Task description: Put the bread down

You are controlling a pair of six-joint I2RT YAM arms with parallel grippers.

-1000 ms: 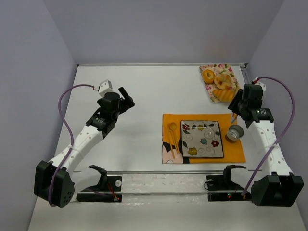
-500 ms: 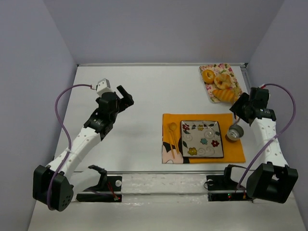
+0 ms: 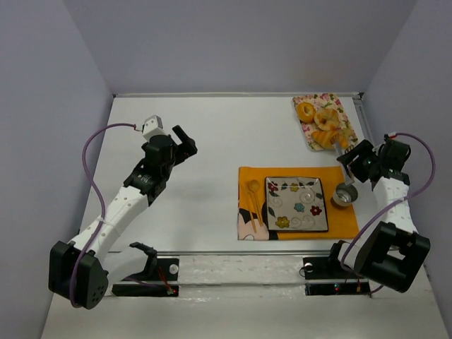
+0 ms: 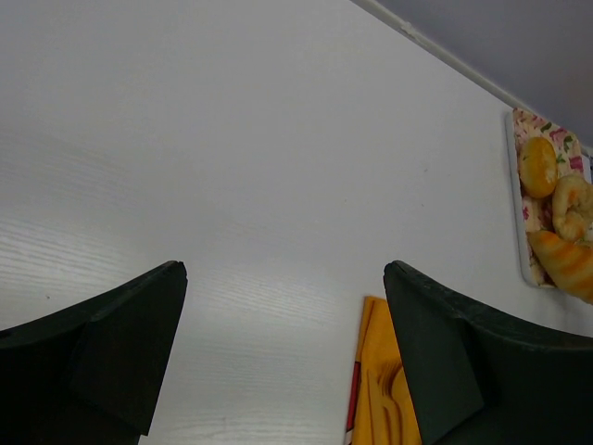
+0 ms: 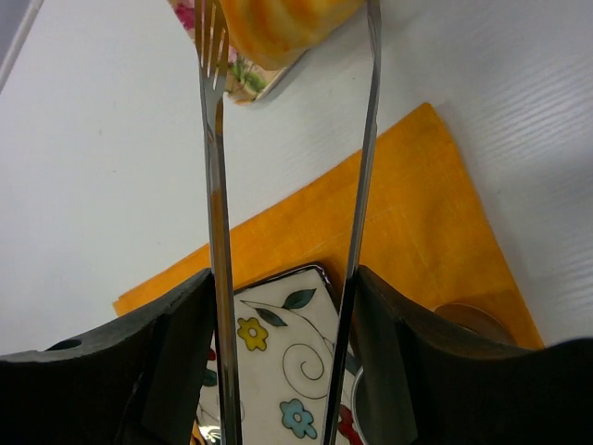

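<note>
The bread in view is a golden-orange ridged croissant [image 3: 324, 139] at the near edge of a floral tray [image 3: 311, 131]; it also shows in the left wrist view [image 4: 566, 265]. My right gripper [image 3: 355, 157] is part open, holding a pair of metal tongs [image 5: 215, 185]. The tong tips stand on either side of the croissant [image 5: 278, 23]. I cannot tell how firmly they press, if at all. My left gripper [image 3: 185, 145] hovers open over bare table at mid-left, with nothing between its fingers [image 4: 120, 343].
On the tray lie a round bun [image 3: 306, 111] and a ring-shaped pastry [image 3: 327, 116]. An orange napkin [image 3: 349, 224] carries a flowered square plate [image 3: 296, 203], wooden cutlery [image 3: 253, 201] and a small metal cup [image 3: 345, 195]. The right wall is close to the right arm.
The right wrist has swung out toward the right wall and the tongs now reach the croissant, their arms spread wider. The left arm has hardly moved.
</note>
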